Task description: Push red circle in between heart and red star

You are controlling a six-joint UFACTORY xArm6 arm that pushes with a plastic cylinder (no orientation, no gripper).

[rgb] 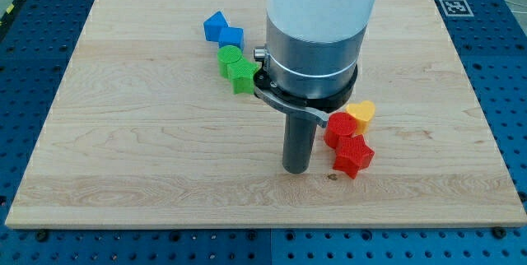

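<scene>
A: Nearest the lens, lower centre of the frame: my tip [296, 169] is resting on the wooden board [123, 158]. No pincer on this rig, only a bare rod, so nothing is being held.

B: Reading left to right?

A: Upper centre-left, two blue blocks [222, 30] are sitting touching, shapes unclear; just below them two green blocks [236, 67], also touching. Then the rod. Right of it, the red circle [338, 130] is sitting wedged against the yellow heart [361, 114] above and the red star [353, 157] below.

B: Tip relative to the circle?

A: Just left of it, near but apart, as far as I am making out.

B: Step in hand?

A: Judging it as the closing stage; the circle is already lying between the two. Next move is calling for restraint: a light nudge rightward at most, or backing off without clipping the star.
</scene>
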